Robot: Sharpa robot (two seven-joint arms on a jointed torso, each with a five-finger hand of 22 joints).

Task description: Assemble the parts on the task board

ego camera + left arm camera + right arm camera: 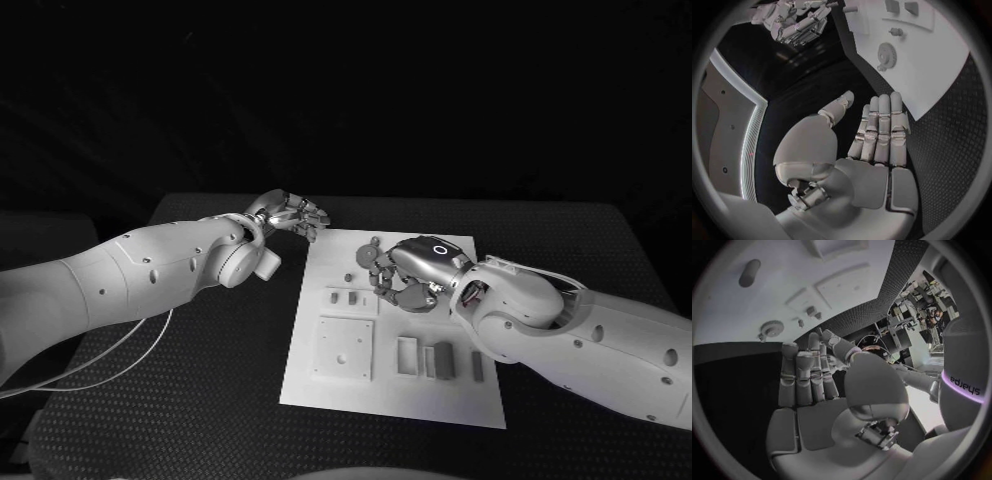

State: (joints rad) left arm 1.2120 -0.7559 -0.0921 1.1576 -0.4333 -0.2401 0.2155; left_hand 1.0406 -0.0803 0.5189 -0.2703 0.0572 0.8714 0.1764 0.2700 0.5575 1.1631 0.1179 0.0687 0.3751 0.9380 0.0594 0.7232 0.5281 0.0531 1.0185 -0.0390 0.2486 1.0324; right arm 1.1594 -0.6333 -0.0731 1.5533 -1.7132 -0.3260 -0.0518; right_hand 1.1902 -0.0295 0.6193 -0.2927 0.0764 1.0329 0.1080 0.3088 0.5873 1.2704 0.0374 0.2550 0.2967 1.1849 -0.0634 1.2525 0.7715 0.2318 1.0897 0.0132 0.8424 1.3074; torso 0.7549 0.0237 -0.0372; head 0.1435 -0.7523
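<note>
The white board (433, 395) lies flat in the middle of the black table (577, 240), long side running away from the robot.

The left hand (296, 214) hangs off the board, just beyond its far left corner, over bare table. In its wrist view the fingers (881, 127) are straight and pressed side by side, the thumb standing a little apart, the palm bare — it holds nothing.

The right hand (401, 270) is above the far half of the board, back of the hand up, fingers bent down toward the surface. From the wrist its fingers (807, 375) look nearly straight and close together, thumb alongside, and I see nothing in them; whether a fingertip touches the board I cannot tell.

On the board, a small gear (887, 52) lies flat near the far end, with a small peg (895, 32) beside it. Two small blocks (343, 296) stand side by side just left of the right hand. Nearer the robot, a square plate (345, 347) with little holes lies toward the board's left edge. To its right lies a row of shallow open trays and rods near the right edge, close by the right forearm (606, 345). A rectangular open tray lies at the left end of that row.

A pale cable (116, 365) loops on the table under the left arm — well apart from the board.
</note>
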